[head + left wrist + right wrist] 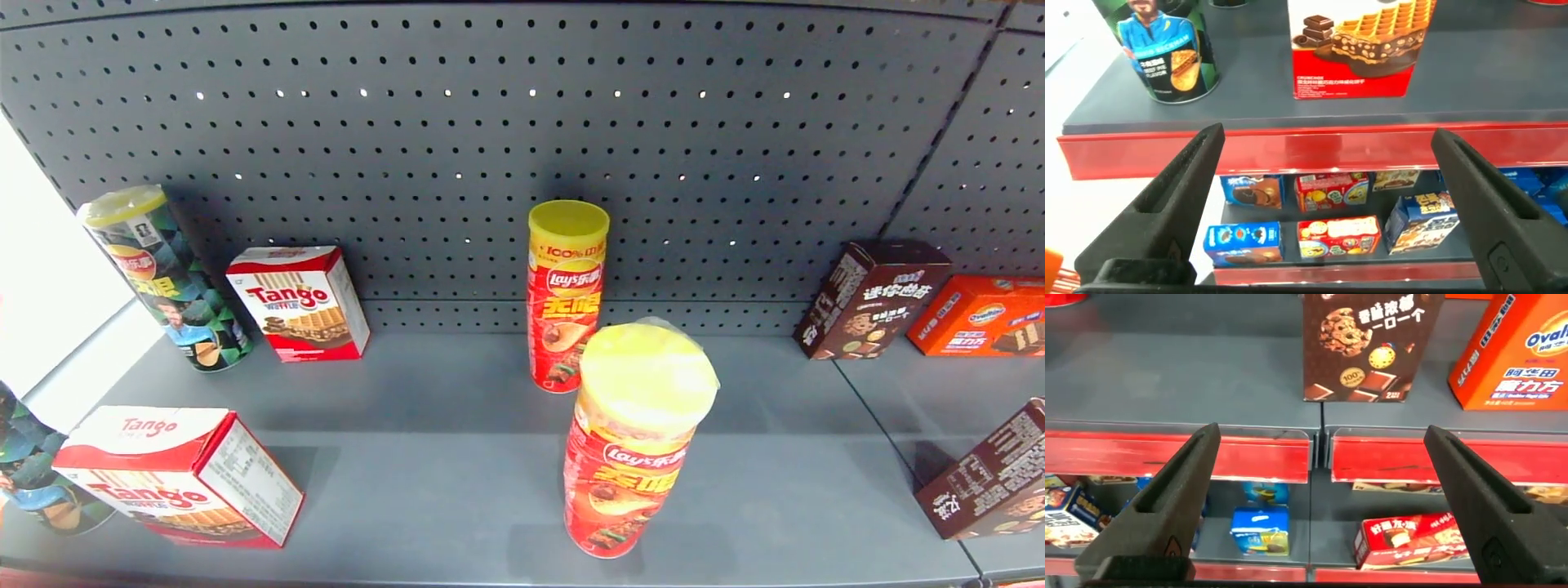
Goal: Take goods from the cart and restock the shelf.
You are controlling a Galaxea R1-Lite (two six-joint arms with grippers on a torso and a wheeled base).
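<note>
**Shelf part-stocked; both grippers empty at the front rail**

Shelf (457, 425): grey deck with a pegboard (490, 122) behind it.
- Mid-back: red can (566, 294), upright, close to the pegboard.
- Toward the front edge, slightly right of the first: second red can (629, 441), upright, yellow lid. The two do not touch.
- Back left corner: green can (167, 278), upright. Wafer box (298, 304) stands just beside it on the right.
- Front left corner: second wafer box (175, 478), turned at an angle, near the front edge. Second green can (33, 474) sits at the far left, partly cut off by the view's edge.
- Right end, back: brown box (869, 298) by the seam between shelf panels. Orange box (980, 314) sits next to it, farther right.
- Right end, front: second brown box (992, 474), near the front edge.

Left gripper (1327, 135): level with the shelf's red front rail (1306, 151), facing the front left corner. Its fingers (1167, 204) are spread wide with nothing between them. Small packs sit on the lower shelf (1331, 261) beneath.

Right gripper (1321, 431): also at the rail, at the right end, facing the panel seam. Its fingers (1167, 498) are released and empty. A brown box and an orange box stand beyond it on the deck.
</note>
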